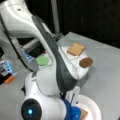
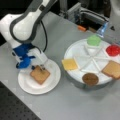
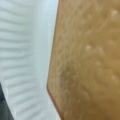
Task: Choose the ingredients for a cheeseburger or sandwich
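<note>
Robot arm filled a front view's left, bent down over the paper plate. Round divided tray sat at right, holding green leaf, red disc, cheese square, patty and second toast square, each in its own section. One toast square lay flat on the plate, brown, speckled, corners pointing toward the frame's edges like a diamond; no long axis. Gripper was at its upper corner, touching or just above; the claw was opening. Wrist view showed toast close against the ribbed white plate rim
</note>
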You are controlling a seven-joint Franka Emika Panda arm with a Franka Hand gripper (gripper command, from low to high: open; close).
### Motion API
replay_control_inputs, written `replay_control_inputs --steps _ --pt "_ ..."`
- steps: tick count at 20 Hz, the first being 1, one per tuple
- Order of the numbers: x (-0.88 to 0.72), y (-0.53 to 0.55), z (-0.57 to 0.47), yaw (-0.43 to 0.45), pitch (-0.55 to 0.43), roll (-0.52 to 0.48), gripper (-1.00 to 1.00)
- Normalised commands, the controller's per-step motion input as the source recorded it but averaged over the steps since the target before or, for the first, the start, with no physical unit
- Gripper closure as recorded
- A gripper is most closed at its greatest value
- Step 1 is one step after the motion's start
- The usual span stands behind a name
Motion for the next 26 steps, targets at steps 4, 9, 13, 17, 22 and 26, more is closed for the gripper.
replay_control_inputs --steps 4,9,13,17,22,26 --pt "0.18 -0.18 0.14 0.084 0.05 0.104 -1.0" --pt "0.14 -0.17 0.23 0.114 0.123 0.035 -1.0" --pt "0.15 -0.06 0.33 0.101 0.202 -0.037 -1.0" --pt "0.09 0.1 0.42 0.069 0.243 -0.123 -1.0" --pt "0.0 0.18 0.38 0.04 0.223 -0.281 -1.0" --pt "-0.23 0.32 0.35 -0.111 0.1 -0.564 -1.0"
